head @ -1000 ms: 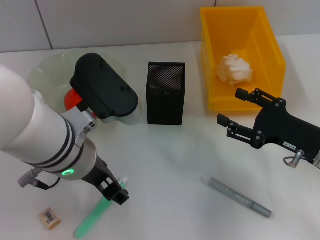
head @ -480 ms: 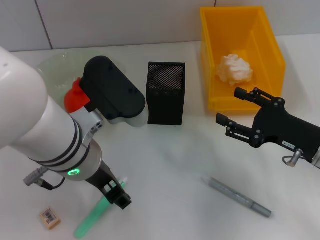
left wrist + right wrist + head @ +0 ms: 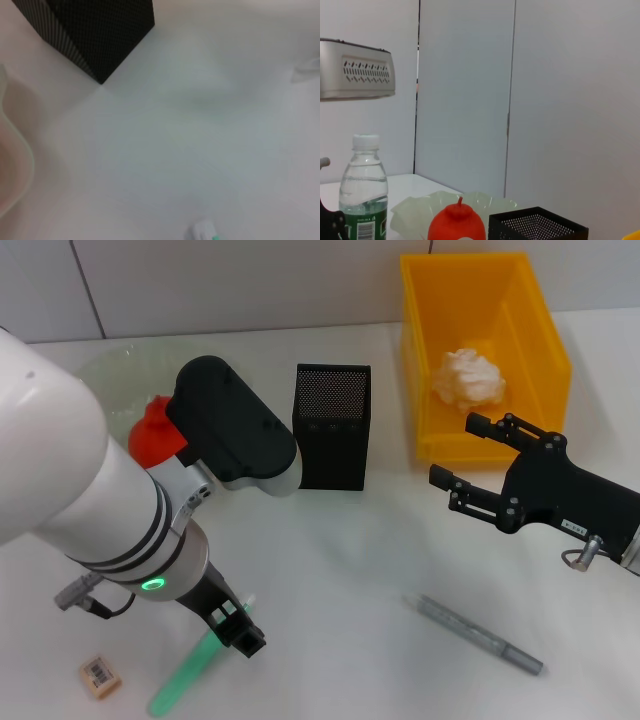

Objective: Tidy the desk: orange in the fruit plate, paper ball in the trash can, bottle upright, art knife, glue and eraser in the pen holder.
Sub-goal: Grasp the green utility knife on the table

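- Head view shows the left gripper [image 3: 237, 628] low over the near-left of the table [image 3: 340, 560], at the far end of a pale green stick-shaped thing [image 3: 190, 670] lying flat. By its look this may be the glue or the art knife, though I cannot tell which, nor whether the fingers are pinching it or just poised beside it.
- The right gripper [image 3: 470, 465] hangs with its fingers spread and nothing between them, just in front of the near wall of the yellow trash can [image 3: 545, 330]. It seems to be idle there.
- The paper ball [image 3: 467, 378] already lies inside the trash can, so that part looks done.
- The orange [image 3: 152, 435] sits in the pale-green fruit plate [image 3: 105, 375] at far left, half hidden behind the left arm's black housing.
- In the right wrist view the bottle [image 3: 362, 187] stands upright, near the plate, white cap on top; the arm blocks it from the head camera.
- The black mesh pen holder [image 3: 332, 425] stands in the middle, far side, with open table between it and the green stick.
- The eraser [image 3: 100, 676] lies at the near-left edge, just beside the stick's near end.
- A grey pen-like tool [image 3: 475, 633] lies flat at near right, well apart from both grippers.
- The left arm's bulk would be the main obstacle to a lift towards the holder.
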